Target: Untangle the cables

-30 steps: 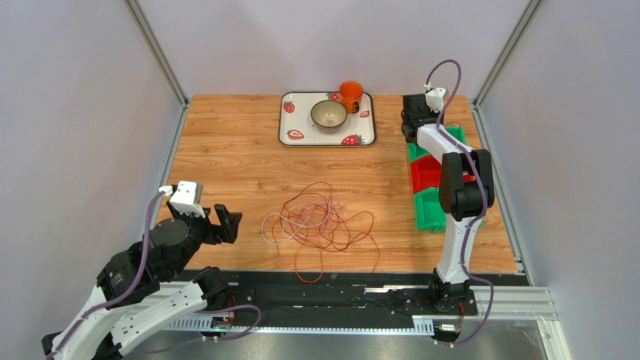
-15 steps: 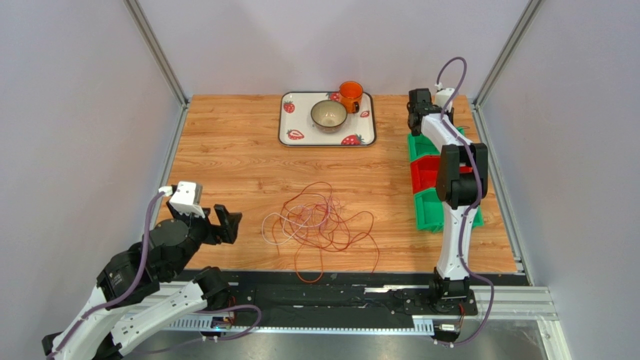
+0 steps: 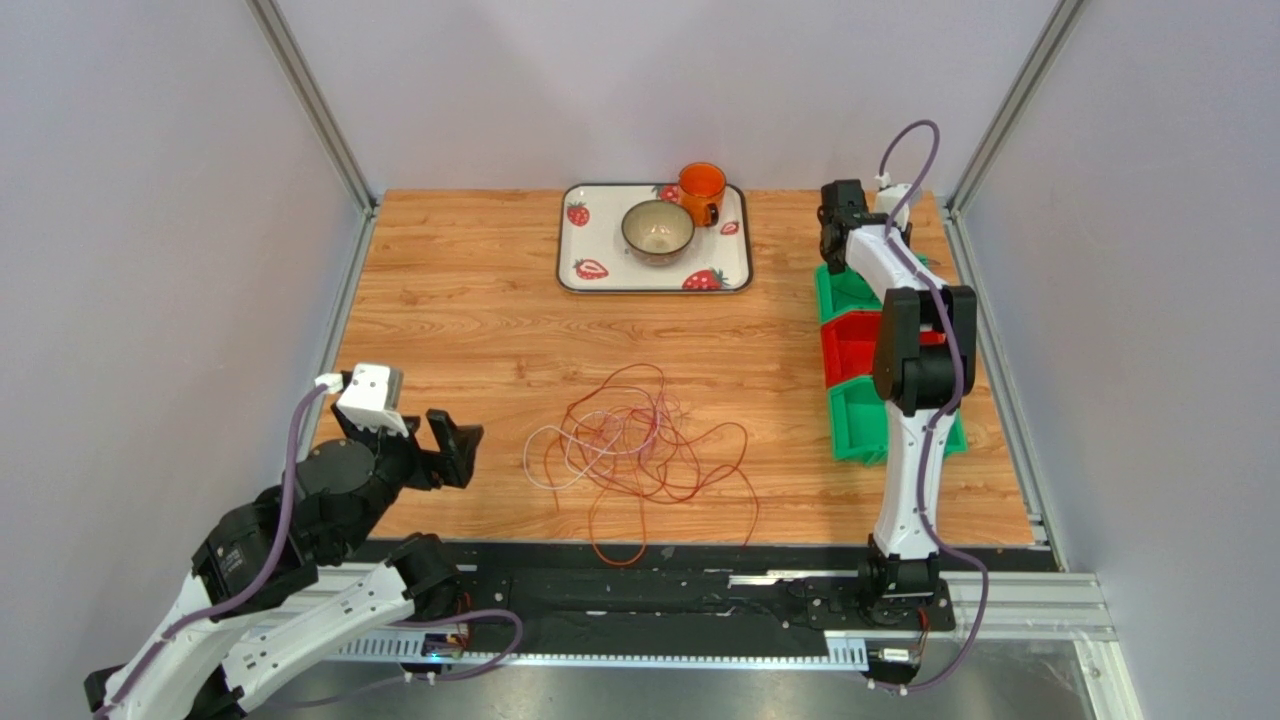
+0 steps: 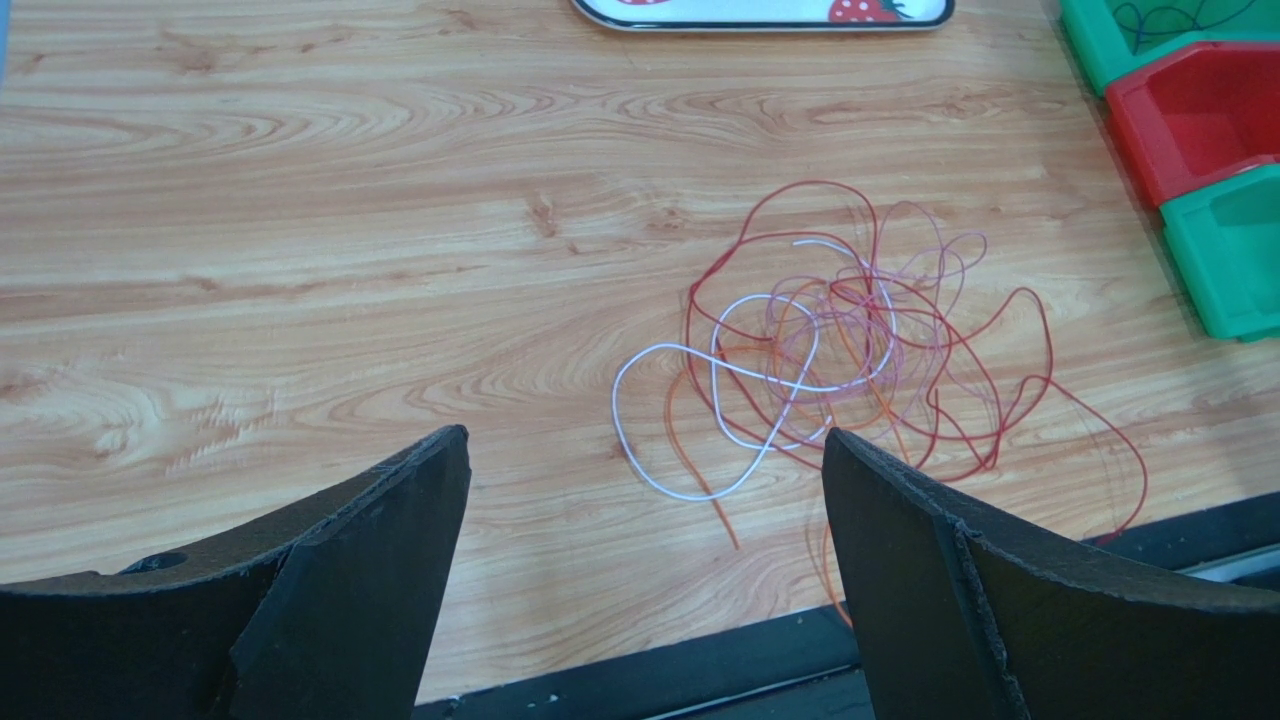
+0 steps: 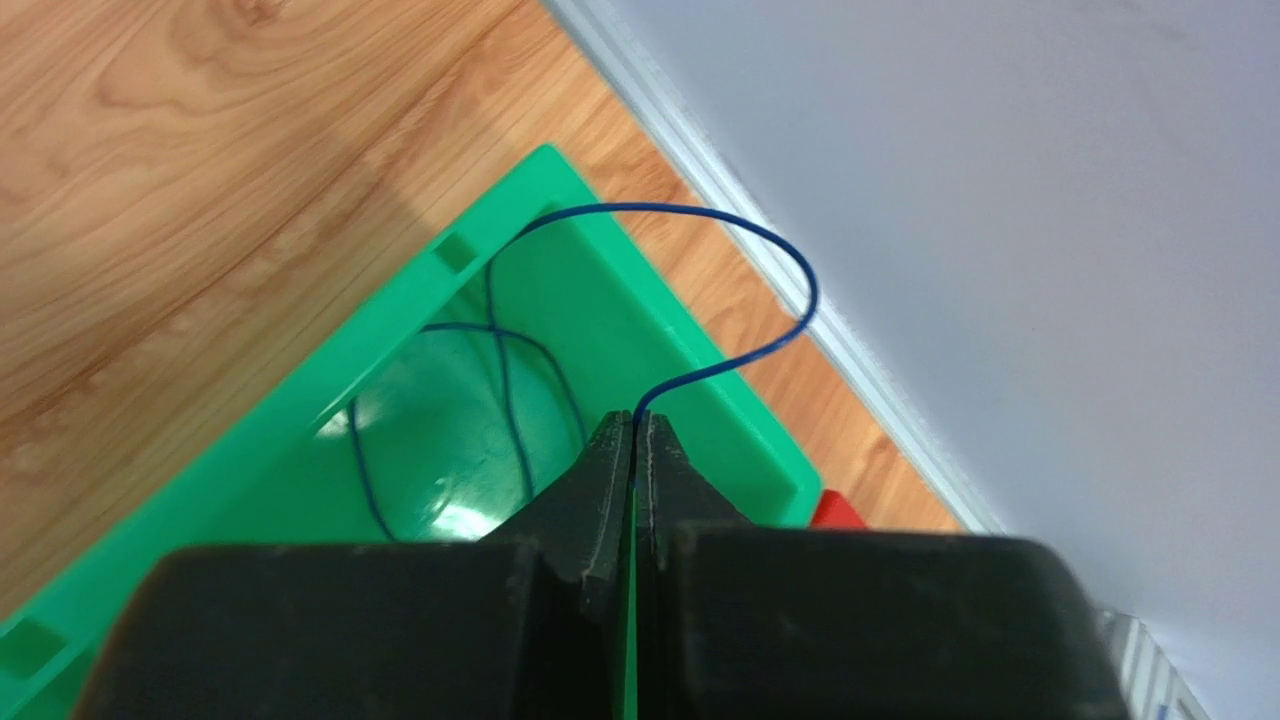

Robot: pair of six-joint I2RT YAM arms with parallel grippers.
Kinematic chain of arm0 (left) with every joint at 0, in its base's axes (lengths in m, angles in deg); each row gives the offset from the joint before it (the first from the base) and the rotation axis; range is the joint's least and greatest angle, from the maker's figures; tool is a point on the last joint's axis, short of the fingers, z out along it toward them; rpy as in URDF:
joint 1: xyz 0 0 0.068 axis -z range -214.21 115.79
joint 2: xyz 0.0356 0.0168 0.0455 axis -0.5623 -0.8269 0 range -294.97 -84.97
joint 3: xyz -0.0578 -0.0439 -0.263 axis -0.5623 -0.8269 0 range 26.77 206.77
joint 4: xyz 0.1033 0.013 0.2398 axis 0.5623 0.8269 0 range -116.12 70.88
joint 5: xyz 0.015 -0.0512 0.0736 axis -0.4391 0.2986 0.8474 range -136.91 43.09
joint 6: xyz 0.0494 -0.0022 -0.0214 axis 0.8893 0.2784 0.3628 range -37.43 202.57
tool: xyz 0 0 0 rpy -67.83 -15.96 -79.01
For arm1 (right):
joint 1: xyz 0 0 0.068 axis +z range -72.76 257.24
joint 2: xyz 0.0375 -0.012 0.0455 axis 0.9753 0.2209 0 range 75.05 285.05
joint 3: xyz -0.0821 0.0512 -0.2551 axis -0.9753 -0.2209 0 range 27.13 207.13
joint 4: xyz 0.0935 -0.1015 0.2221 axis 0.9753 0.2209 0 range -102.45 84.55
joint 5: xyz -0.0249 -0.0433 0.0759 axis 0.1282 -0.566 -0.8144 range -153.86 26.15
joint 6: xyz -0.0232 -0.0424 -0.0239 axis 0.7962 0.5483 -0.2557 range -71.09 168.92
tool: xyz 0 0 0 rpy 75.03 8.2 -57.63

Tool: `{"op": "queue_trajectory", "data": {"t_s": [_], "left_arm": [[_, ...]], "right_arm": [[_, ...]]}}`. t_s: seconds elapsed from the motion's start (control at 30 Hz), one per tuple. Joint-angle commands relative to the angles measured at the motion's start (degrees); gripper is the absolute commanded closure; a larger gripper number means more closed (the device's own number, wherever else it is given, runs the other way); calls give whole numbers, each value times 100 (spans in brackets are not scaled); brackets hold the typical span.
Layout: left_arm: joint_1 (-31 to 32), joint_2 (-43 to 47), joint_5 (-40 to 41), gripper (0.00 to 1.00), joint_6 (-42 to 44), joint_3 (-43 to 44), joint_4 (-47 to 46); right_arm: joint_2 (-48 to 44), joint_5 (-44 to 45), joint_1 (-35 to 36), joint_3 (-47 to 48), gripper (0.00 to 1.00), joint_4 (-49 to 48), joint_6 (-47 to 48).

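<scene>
A loose tangle of thin red, orange and white cables (image 3: 639,443) lies on the wooden table near its front edge. In the left wrist view the cables (image 4: 842,345) spread ahead and to the right of my left gripper (image 4: 639,443). That left gripper (image 3: 433,449) hovers open and empty to the tangle's left. My right gripper (image 3: 837,213) is at the far right, above the far green bin (image 5: 451,255). In the right wrist view the right gripper (image 5: 633,420) is shut on a thin blue cable (image 5: 751,240), which arches up and trails into that bin.
Green, red and green bins (image 3: 849,348) stand in a row along the table's right side. A strawberry tray (image 3: 579,255) with a bowl (image 3: 658,228) and an orange mug (image 3: 700,189) sits at the far middle. Grey walls close in left, back and right.
The right gripper has shifted slightly, staying over the far green bin, keeping shut. The left arm and the tangle have not moved.
</scene>
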Motion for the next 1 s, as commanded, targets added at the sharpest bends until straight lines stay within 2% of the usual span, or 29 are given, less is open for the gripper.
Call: {"op": "queue_trajectory", "data": {"t_s": [0.0, 0.13, 0.3, 0.57, 0.97], "left_arm": [[-39, 29, 65, 4, 101, -4, -173], [-39, 46, 65, 4, 101, -4, -173], [-39, 46, 65, 5, 109, -4, -182], [-39, 99, 82, 5, 127, -13, -191], [-39, 134, 74, 5, 127, -22, -191]], "right_arm": [[-150, -788, 3, -28, 100, 42, -250], [-158, -1543, -59, -46, 100, 112, -382], [-238, -2072, -85, -19, 100, 112, -391], [-334, -2230, -85, 174, 100, 366, -303], [-694, -2081, -112, 385, 83, 543, -57]]}}
